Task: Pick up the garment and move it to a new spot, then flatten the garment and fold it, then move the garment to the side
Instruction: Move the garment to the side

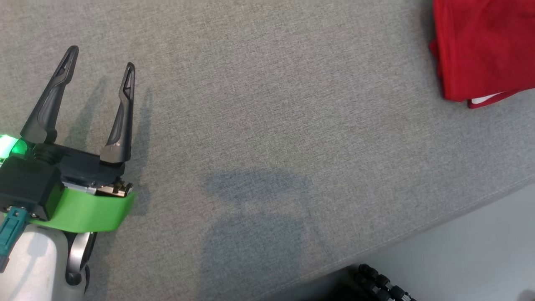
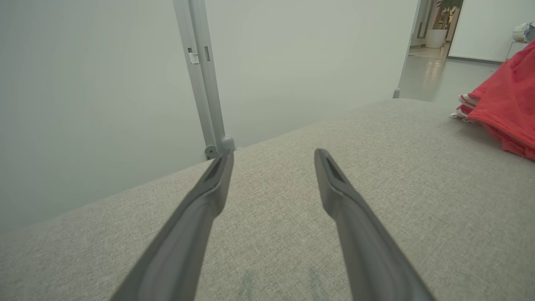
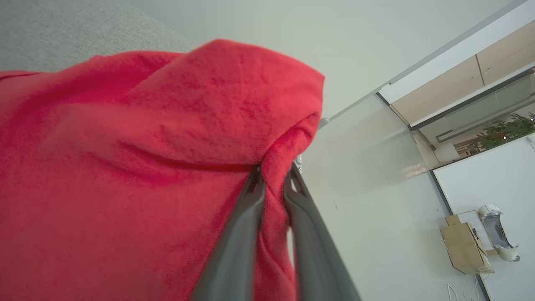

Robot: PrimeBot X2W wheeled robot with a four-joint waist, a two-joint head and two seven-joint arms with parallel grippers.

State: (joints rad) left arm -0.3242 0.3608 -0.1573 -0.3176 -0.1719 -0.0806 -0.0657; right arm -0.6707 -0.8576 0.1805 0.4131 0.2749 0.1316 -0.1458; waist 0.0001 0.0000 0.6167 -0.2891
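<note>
- Closest to camera: left hand (image 1: 102, 57), lower left of head view, fingers spread wide and released, nothing between them, over the grey fabric worktop (image 1: 271, 125).
- Green band (image 1: 87, 213) around its wrist; green light (image 1: 10, 146) lit at the far left edge.
- Left wrist view: same left hand (image 2: 273, 154), tips apart, bare worktop (image 2: 418, 188) fabric between them.
- Garment (image 1: 485, 46): red, bunched in folds, upper right corner of head view, lying on the worktop, cut off by the frame edge. White-striped bit (image 1: 487, 99) peeks out at its lower edge.
- Garment (image 2: 505, 104) also at right edge of left wrist view, well apart from the left hand.
- Right hand (image 3: 274, 168), lower centre of right wrist view: two fingers clenched on a fold of the garment (image 3: 146, 167), red cloth pinched between the tips and spreading across the left of the frame.
- Pale floor (image 1: 480, 251) lower right of head view, past the worktop edge.
- Black ribbed object (image 1: 380, 284) at the bottom edge; can't tell what it is.
- Cardboard box (image 3: 462, 246) lower right of right wrist view.
</note>
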